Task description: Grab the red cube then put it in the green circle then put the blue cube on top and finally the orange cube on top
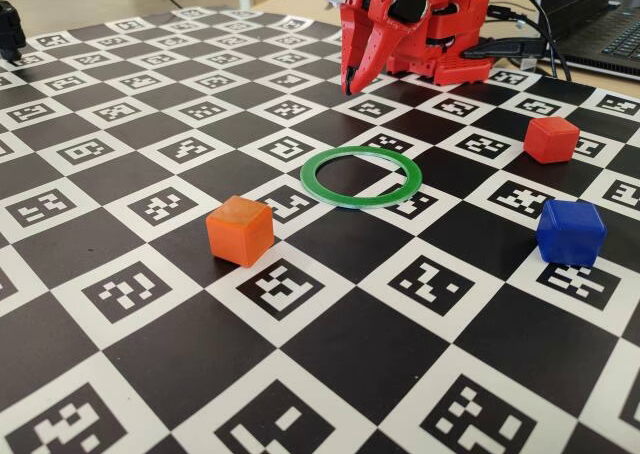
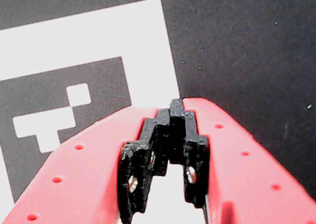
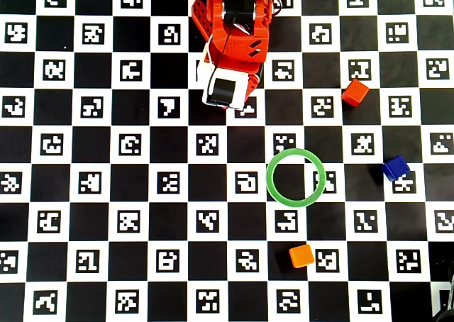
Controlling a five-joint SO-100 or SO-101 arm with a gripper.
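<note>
Claw (image 1: 350, 86) closed and empty, fingers pressed tip to tip in the wrist view (image 2: 174, 110), hanging tip-down over the checkered board (image 1: 330, 374) close to the arm's base. Nothing stacked yet, green ring (image 3: 269, 187) lying flat with a bare centre. Seen from overhead, claw (image 3: 225, 103) near twelve o'clock on the board; red cube (image 3: 355, 93) off toward three o'clock from it, a touch lower, well apart; ring toward four to five o'clock of the claw; blue cube (image 3: 395, 167) at three o'clock of the ring, orange cube (image 3: 301, 255) at six o'clock of it. In the fixed view, red cube (image 1: 551, 139) to the right, beyond the ring (image 1: 320, 189), blue cube (image 1: 570, 232) nearer, orange cube (image 1: 240, 231) left front. Likely first step: fingers parted, then a swing toward three o'clock to reach the red cube, its faces slightly skewed to the board's squares.
</note>
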